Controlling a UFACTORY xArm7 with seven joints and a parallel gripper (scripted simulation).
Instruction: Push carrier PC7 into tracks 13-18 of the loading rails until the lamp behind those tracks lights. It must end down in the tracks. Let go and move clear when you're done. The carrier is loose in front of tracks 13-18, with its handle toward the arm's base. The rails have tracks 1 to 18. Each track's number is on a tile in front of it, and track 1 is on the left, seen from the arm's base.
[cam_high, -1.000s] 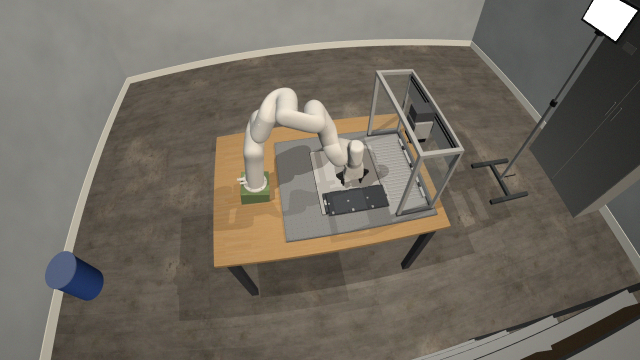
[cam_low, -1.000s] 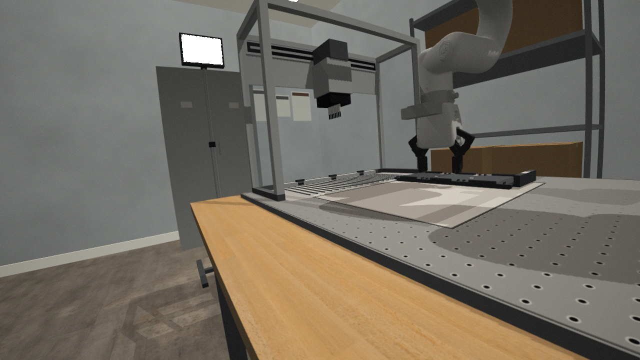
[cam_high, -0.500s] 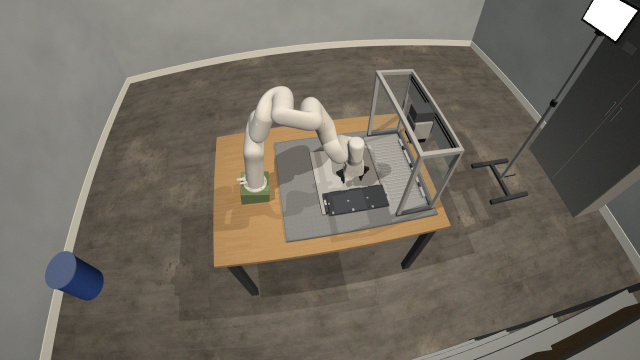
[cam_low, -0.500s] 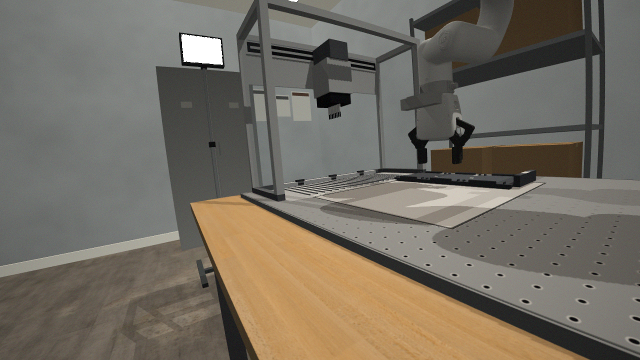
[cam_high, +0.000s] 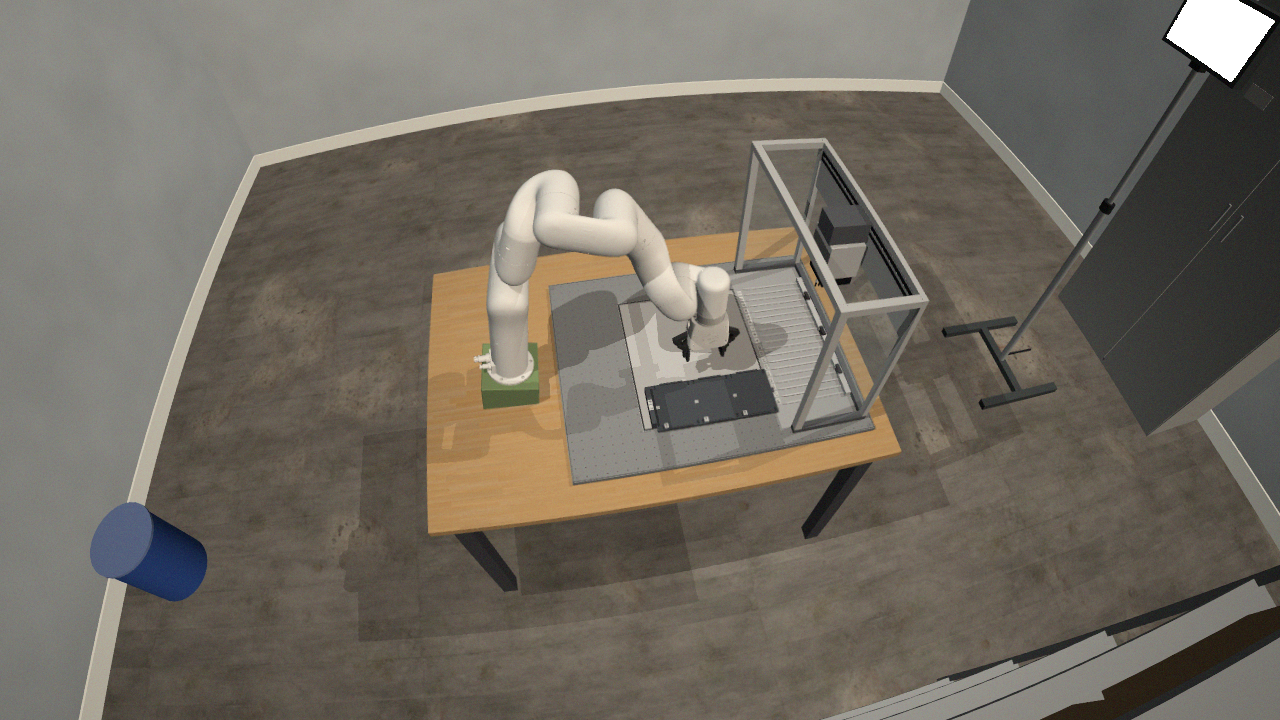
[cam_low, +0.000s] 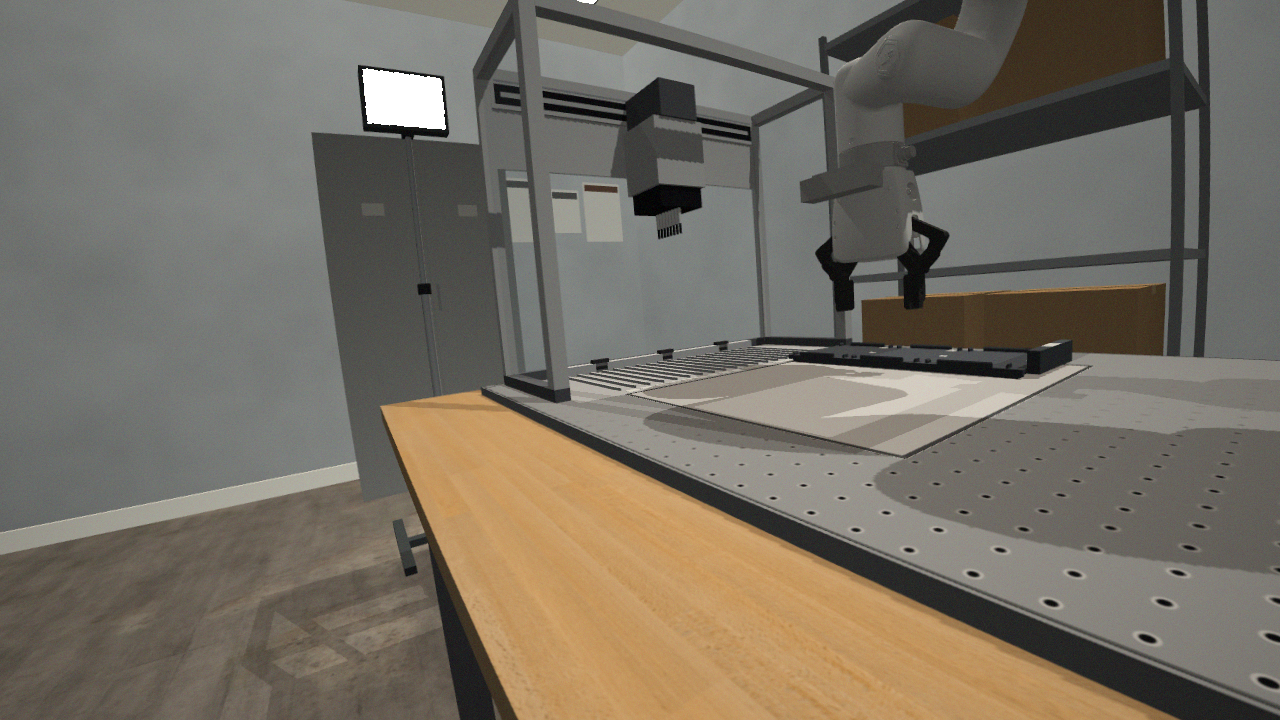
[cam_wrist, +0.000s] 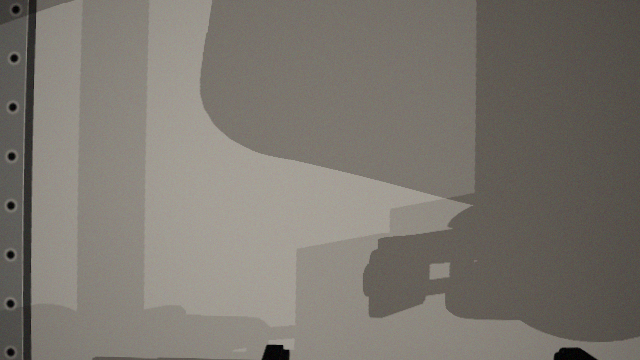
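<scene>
text: none legible | track tiles: numbers too small to read | wall posters: blurred

Carrier PC7 (cam_high: 711, 402) is a flat, dark grey rectangular tray lying level on the pale mat just in front of the loading rails (cam_high: 796, 344). Its long side points at the near end of the rails, and it's not in the tracks yet.

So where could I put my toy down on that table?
The bare wood between the arm's green base and the table's near edge looks free, as does the holed plate in front of the carrier. It is crowded by the rails and under the open gripper.
</scene>
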